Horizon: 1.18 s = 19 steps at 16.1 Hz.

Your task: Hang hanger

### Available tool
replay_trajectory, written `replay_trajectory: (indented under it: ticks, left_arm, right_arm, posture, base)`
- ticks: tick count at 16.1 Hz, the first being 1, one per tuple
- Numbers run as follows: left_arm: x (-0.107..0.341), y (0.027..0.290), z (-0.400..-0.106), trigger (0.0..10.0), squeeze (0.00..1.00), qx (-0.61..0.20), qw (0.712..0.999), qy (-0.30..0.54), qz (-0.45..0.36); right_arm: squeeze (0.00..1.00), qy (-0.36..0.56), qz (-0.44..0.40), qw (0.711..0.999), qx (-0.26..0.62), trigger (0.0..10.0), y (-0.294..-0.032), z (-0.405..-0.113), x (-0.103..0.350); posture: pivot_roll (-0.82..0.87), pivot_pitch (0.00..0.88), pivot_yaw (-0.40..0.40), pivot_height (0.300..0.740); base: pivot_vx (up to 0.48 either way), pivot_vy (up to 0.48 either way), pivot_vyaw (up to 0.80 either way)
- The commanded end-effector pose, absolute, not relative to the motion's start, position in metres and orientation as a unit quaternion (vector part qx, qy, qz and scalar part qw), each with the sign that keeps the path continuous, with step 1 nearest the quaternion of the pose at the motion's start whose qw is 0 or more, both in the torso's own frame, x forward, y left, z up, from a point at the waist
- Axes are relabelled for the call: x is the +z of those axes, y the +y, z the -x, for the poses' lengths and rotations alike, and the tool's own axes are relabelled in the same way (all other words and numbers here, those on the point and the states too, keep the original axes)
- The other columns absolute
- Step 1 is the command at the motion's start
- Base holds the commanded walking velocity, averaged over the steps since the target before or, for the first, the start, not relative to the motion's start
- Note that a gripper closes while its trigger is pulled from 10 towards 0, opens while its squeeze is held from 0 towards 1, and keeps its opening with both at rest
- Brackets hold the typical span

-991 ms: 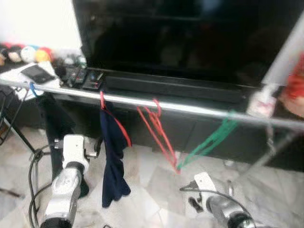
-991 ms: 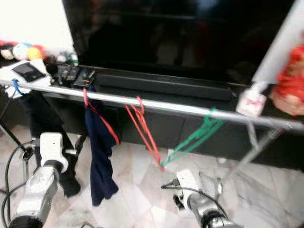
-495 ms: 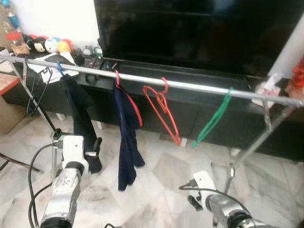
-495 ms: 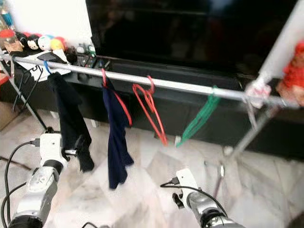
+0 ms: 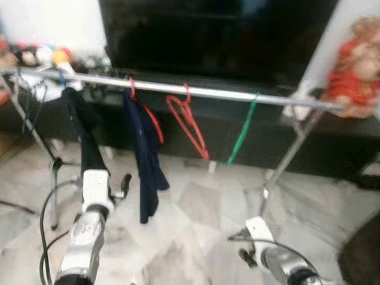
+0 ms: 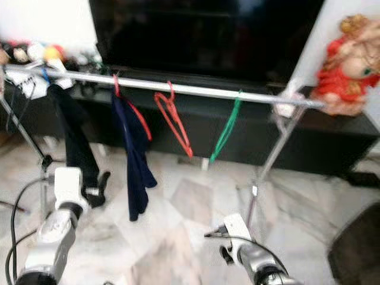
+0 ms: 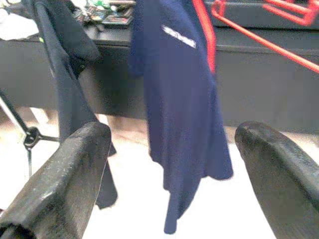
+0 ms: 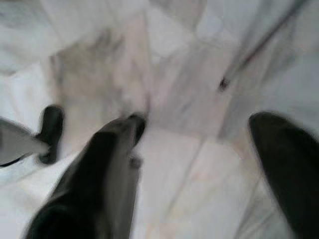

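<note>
Left eye view shows a long silver rail (image 5: 208, 92) running across in front of a big black TV (image 5: 225, 35). A red hanger (image 5: 187, 119) hangs on the rail near its middle, with nothing on it. Just beside it, toward the robot's left, a dark blue shirt (image 5: 145, 160) hangs from another red hanger. Further left on the rail hangs a black cloth (image 5: 89, 136). On the other side of the red hanger, a green hanger (image 5: 242, 133) hangs from the rail, also bare. A red and gold doll (image 6: 347, 59) sits past the right end of the rail.

Both arms are low, well below the rail, over the white marble floor (image 5: 196, 225). The left gripper (image 7: 169, 164) has its jaws wide open and holds nothing; the blue shirt shows between them. The right gripper (image 8: 199, 164) also has its jaws wide open and empty, pointing down at the floor.
</note>
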State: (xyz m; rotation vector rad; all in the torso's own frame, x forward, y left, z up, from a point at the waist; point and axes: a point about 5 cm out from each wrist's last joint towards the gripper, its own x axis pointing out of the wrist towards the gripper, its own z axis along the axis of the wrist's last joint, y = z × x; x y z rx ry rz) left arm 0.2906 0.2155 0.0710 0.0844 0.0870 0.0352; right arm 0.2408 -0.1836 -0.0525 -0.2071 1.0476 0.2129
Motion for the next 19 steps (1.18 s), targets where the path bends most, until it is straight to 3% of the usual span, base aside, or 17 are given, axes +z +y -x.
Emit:
replay_trajectory:
  ticks: [1,14,19]
  left_arm:
    - [0.072,0.215,-0.292,10.0,0.0,0.017,0.998,0.044,-0.043]
    - [0.068,0.215,-0.295,10.0,0.0,0.014,0.997,0.058,-0.051]
    - [0.05,0.214,-0.303,10.0,0.0,0.01,0.989,0.125,-0.074]
  right_arm:
    - [0.0,0.495,0.097,0.857,0.103,10.0,-0.183,-0.243,-0.051]
    - [0.0,0.495,0.096,0.857,0.103,10.0,-0.183,-0.243,-0.051]
    - [0.0,0.495,0.098,0.857,0.102,10.0,-0.184,-0.243,-0.051]
  posture:
    - [0.02,0.0,-0.053,0.74]
    - [0.02,0.0,-0.053,0.74]
    - [0.02,0.0,-0.053,0.74]
  base:
    - [-0.337,0.0,0.0]
    - [-0.321,0.0,0.0]
    - [0.0,0.0,0.0]
